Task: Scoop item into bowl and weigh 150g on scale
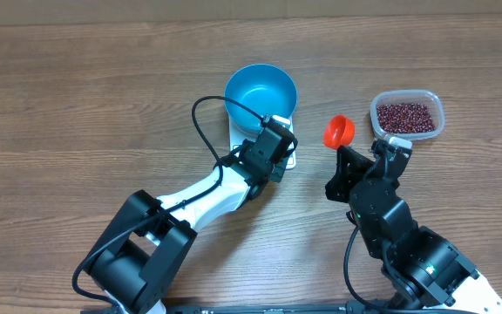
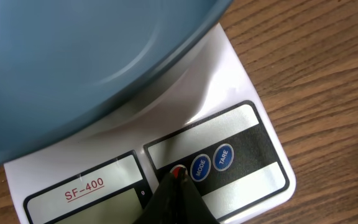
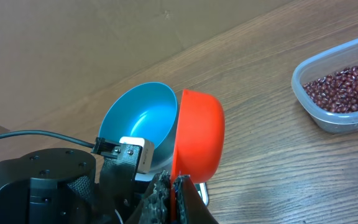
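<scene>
The left tool [image 2: 178, 186], jaws pressed together, has its tip on the red button [image 2: 178, 171] at the front edge of the white SF-400 scale [image 2: 241, 93]; it seems to be pressing it. The scale stands about midway along the desk [image 1: 77, 87], in its far half. The blue bowl [image 1: 261, 92] sits on the scale, overhangs it, and looks empty. Just to the right, the right tool [image 3: 174, 194] pinches the handle of an orange scoop [image 3: 201, 134], which hangs empty above the desk. Near the far right, the red-brown beans [image 3: 347, 87] lie in a clear tub [image 3: 337, 124], none yet moved. The step in hand looks like switching on the scale. Next, the TARE button [image 2: 223, 157] likely needs a press to zero the bowl, then the scoop must dip into the tub.
</scene>
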`<state>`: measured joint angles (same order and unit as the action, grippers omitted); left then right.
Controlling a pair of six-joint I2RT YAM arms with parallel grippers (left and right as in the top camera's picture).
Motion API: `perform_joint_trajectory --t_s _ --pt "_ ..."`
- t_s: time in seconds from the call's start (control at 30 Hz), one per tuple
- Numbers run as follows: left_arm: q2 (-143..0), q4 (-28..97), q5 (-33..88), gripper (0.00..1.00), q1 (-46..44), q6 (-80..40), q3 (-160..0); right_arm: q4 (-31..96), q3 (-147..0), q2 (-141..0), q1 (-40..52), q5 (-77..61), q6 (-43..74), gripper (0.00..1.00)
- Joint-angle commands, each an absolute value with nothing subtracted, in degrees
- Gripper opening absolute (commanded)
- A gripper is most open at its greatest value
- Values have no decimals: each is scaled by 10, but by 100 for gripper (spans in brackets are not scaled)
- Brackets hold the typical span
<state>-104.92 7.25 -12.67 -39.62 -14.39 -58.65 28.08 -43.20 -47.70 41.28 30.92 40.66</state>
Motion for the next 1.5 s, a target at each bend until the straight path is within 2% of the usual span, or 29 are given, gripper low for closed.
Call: perform_joint_trajectory --t_s 0.0,1.47 --pt "-1057 70 -135 4 -393 -133 -590 277 -444 -474 410 319 404 4" --pt "-1084 54 -135 4 -390 -128 -590 277 -444 -474 410 308 404 4"
